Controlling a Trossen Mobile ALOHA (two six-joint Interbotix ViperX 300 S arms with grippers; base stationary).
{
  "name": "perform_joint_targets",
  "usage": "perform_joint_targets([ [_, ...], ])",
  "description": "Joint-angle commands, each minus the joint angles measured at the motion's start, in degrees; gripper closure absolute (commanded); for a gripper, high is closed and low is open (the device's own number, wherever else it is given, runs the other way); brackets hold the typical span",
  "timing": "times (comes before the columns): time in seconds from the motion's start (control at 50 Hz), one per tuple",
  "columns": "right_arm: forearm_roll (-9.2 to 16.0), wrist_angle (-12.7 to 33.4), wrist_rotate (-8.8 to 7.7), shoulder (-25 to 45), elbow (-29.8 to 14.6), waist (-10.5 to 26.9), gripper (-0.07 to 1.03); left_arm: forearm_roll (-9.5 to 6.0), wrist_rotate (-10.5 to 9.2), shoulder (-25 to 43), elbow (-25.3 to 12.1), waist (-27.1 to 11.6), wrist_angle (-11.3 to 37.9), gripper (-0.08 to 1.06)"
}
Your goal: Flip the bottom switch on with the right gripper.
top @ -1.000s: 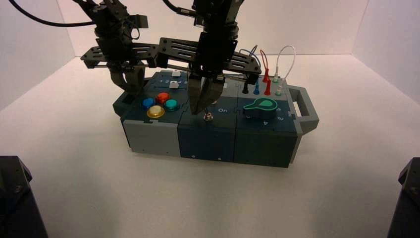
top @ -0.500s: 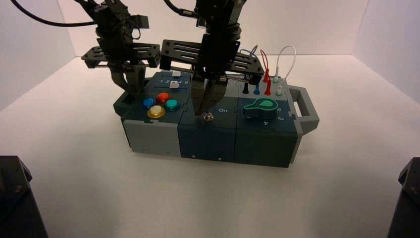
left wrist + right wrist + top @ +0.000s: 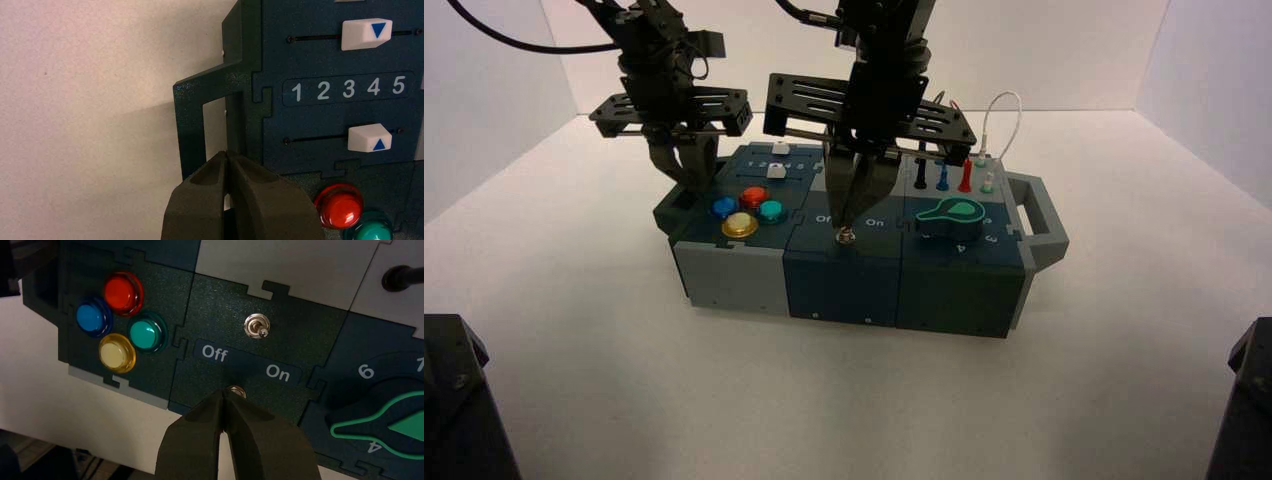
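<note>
The bottom switch [image 3: 846,237] is a small silver toggle on the dark middle panel of the box [image 3: 844,280], near its front edge. In the right wrist view only its silver base [image 3: 237,390] shows beside my fingertips, and the lever is hidden. My right gripper [image 3: 848,226] is shut and empty, tips right at the switch [image 3: 223,392], below the "Off" [image 3: 215,353] and "On" [image 3: 278,372] lettering. The top switch [image 3: 256,326] stands beyond the lettering. My left gripper [image 3: 686,178] is shut and empty [image 3: 227,154] above the box's left handle [image 3: 192,125].
Four coloured buttons [image 3: 746,209] sit left of the switches, with two white sliders [image 3: 369,137] behind them. The big teal knob [image 3: 949,212] is on the right. Plugs and wires [image 3: 954,175] stand at the back right. A grey handle [image 3: 1036,222] sticks out on the right.
My right gripper has moved to the right, from the Off side of the bottom switch to right over it. The left arm has not moved.
</note>
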Motion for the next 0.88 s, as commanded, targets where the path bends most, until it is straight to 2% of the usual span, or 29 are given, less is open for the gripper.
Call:
perform_joint_targets([
  [0.02,-1.1,0.0,0.00,-0.9,-0.4,-1.5,0.99,0.62,0.88,3.1,0.3,0.4,-0.5,1.01],
  [0.2,-1.8,-2.6,-0.18,-2.5,-0.7,-0.9,0.99,0.62,0.88,2.8,0.6,0.4,-0.9,1.01],
  [0.28,-3.2,-3.0,-0.35,-3.8,-0.8,0.1,0.99,0.62,0.97,2.3,0.9,0.4,-1.6,1.01],
  [0.42,-6.8,-2.9,-0.35,-6.3,0.1,2.4,0.99,0.70,1.14,-1.3,3.2,0.4,-4.6,1.01],
  [0.5,-10.0,-2.8,-0.35,-8.8,1.3,3.8,0.98,0.70,1.05,-4.7,5.2,0.4,-7.0,1.01],
  [0.6,-12.8,-3.1,-0.35,-11.5,3.2,4.7,0.99,0.70,0.79,-8.2,7.5,0.4,-9.0,1.01],
  [0.74,-14.4,-4.7,-0.18,-14.5,5.5,4.7,0.99,0.53,0.18,-11.3,9.4,0.4,-9.9,1.01],
  [0.88,-14.9,-5.1,-0.18,-15.0,6.1,4.7,0.99,0.62,0.18,-11.3,9.3,0.4,-9.8,1.01],
])
